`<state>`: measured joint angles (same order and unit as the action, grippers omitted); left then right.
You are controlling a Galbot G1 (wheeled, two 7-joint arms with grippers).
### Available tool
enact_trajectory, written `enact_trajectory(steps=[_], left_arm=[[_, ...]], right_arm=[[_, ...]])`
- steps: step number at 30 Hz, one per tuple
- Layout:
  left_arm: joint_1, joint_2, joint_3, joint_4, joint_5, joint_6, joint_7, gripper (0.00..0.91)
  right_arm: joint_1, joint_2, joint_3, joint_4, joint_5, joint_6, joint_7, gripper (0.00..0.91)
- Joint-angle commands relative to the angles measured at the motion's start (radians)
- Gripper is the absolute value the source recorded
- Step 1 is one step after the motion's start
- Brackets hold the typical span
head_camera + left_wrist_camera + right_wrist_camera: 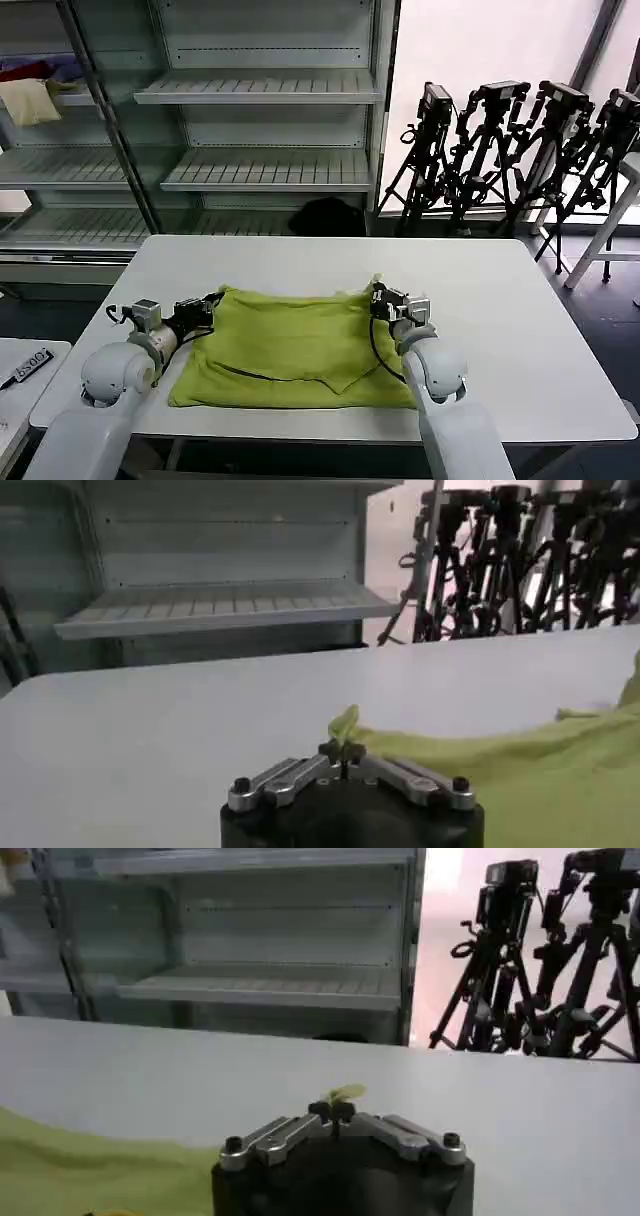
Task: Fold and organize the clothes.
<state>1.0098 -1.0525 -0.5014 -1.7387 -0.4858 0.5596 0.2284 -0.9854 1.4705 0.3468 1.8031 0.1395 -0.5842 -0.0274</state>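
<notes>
T-shirt [290, 350], one lime-green piece, lay folded over on the white table [520, 330] near its front edge, roughly mid-width; its logo could not be made out, and its front right corner was hidden behind the right arm. One left claw [212, 306] sat at the shirt's far left corner, fingers closed on a small tuft of green fabric, as the left wrist view showed [342, 748]. One right claw [381, 296] sat at the far right corner, likewise pinched shut on a scrap of cloth [334, 1110]. Bare tabletop stretched open behind the shirt to the far edge and out toward the right edge. Beyond the table stood grey shelving [260, 100] and a row of black tripods [510, 150], their feet partly cut off by the table.
</notes>
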Motion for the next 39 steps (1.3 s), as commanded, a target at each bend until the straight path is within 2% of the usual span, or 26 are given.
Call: enact_trajectory(steps=[1, 9, 25, 33, 39], left_arm=[[0.197, 0.002, -0.111, -0.127, -0.026, -0.023, 0.052, 0.000], [0.285, 0.006, -0.152, -0.175, -0.009, -0.041, 0.083, 0.000], [0.333, 0.010, -0.164, -0.173, 0.089, -0.080, 0.110, 0.000], [0.347, 0.018, -0.169, -0.180, 0.131, -0.097, 0.128, 0.000], [0.367, 0.021, -0.169, -0.198, 0.152, -0.100, 0.133, 0.000]], right_arm=[[-0.180, -0.005, 0.006, 0.154, 0.005, 0.002, -0.003, 0.000], [-0.264, -0.022, 0.028, 0.250, -0.001, 0.002, -0.019, 0.000], [-0.319, -0.021, 0.039, 0.279, -0.061, 0.003, -0.050, 0.000], [-0.338, -0.017, 0.040, 0.273, -0.157, 0.003, -0.053, 0.000], [-0.346, -0.021, 0.042, 0.272, -0.188, 0.003, -0.052, 0.000]])
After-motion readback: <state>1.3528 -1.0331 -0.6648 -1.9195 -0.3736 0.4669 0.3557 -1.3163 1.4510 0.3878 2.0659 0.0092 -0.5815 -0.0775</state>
